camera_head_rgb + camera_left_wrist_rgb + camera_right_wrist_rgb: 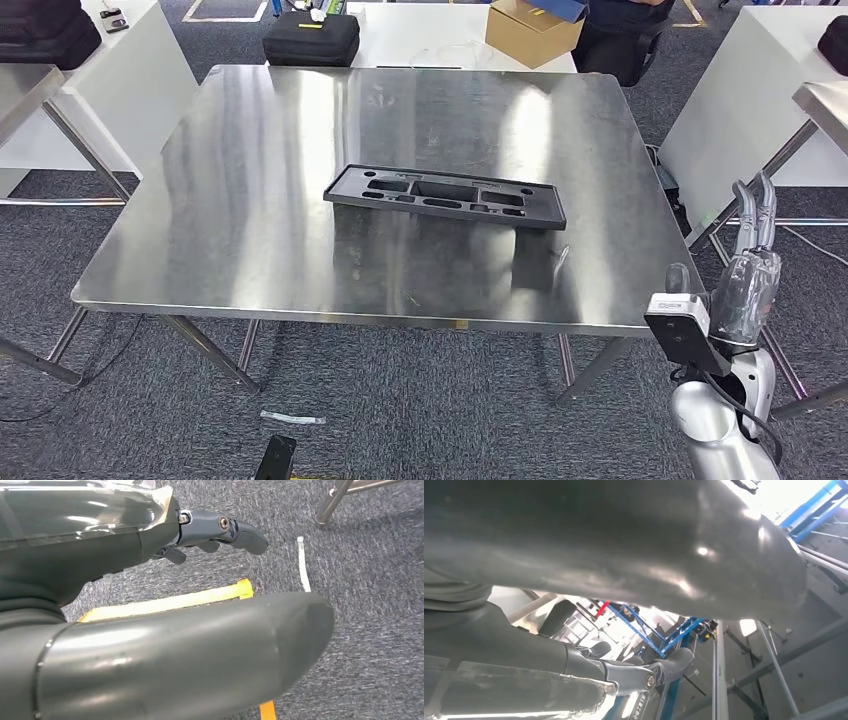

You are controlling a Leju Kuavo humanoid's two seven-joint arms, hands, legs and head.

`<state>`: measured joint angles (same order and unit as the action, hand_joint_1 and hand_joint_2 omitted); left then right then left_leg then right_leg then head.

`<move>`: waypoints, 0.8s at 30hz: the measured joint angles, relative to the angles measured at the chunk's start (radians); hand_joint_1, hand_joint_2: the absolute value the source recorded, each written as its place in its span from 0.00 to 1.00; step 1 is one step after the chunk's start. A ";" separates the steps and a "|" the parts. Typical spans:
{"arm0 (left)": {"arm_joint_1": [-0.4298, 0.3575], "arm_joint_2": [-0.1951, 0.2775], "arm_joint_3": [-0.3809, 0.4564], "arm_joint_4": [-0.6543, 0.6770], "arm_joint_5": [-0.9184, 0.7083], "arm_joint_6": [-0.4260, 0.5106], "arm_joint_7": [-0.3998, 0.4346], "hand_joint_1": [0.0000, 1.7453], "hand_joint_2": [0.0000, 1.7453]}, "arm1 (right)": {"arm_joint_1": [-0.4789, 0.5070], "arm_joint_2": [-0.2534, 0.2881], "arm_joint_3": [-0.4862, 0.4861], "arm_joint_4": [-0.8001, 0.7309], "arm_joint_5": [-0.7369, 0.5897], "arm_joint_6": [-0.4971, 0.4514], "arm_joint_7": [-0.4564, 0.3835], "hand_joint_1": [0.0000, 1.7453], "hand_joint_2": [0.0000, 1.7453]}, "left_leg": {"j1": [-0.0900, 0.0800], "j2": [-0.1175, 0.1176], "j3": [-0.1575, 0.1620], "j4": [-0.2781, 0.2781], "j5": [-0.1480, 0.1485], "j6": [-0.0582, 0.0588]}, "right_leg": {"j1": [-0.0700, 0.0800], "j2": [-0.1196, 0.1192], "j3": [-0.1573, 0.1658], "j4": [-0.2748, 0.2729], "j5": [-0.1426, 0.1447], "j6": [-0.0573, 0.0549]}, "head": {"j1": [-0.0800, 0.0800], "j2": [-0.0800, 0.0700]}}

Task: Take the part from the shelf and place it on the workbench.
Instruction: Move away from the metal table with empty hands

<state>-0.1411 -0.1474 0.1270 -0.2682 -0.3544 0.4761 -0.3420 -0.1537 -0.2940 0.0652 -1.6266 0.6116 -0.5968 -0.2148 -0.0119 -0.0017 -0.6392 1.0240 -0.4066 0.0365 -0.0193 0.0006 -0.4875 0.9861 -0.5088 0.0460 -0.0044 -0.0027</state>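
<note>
**Part flat on the workbench, right hand raised off to the side**

I see the black part (pixel 446 196), a long flat tray-shaped piece with cut-outs, lying near the middle of the steel workbench (pixel 250 200), its long side running left to right. Nothing touches it.

My right hand (pixel 752 262) is up beyond the workbench's right near corner, well apart from the part and to its right. Its fingers (pixel 760 210) point away from me, straight and spread, holding nothing.

My left hand (pixel 150 535) hangs over grey carpet with a strip of yellow tape (pixel 170 602) on it, next to a table leg (pixel 332 502). It holds nothing, its fingers loosely extended.

At the far side sit a black case (pixel 311 38) and a cardboard box (pixel 530 30) on a white table (pixel 420 40).
</note>
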 joint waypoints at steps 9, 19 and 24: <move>0.001 0.003 0.000 0.000 0.019 0.005 -0.011 0.00 0.00 | -0.015 0.012 0.006 0.000 -0.006 0.007 -0.010 0.00 0.00 | 0.027 -0.002 0.046 0.146 -0.108 -0.029 | -0.002 -0.006 -0.094 0.009 0.077 -0.019 | -0.008 0.000; 0.000 0.005 -0.002 0.000 0.029 0.015 -0.014 0.00 0.00 | -0.024 0.013 0.010 0.000 -0.008 0.006 -0.013 0.00 0.00 | 0.012 0.000 0.071 -0.018 -0.051 0.035 | -0.003 -0.005 -0.201 0.214 -0.042 0.005 | 0.002 0.000; 0.001 0.005 -0.008 0.000 0.030 0.016 -0.017 0.00 0.00 | -0.022 0.014 0.010 0.000 -0.010 0.004 -0.014 0.00 0.00 | 0.009 0.002 -0.005 -0.015 0.008 0.029 | -0.003 -0.004 -0.104 0.207 -0.014 0.039 | 0.002 0.000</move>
<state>-0.1403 -0.1425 0.1187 -0.2682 -0.3244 0.4920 -0.3585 -0.1754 -0.2801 0.0751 -1.6267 0.6020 -0.5926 -0.2285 -0.0028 0.0005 -0.6441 1.0092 -0.3988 0.0655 -0.0218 -0.0039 -0.5917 1.1934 -0.5226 0.0848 -0.0023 -0.0027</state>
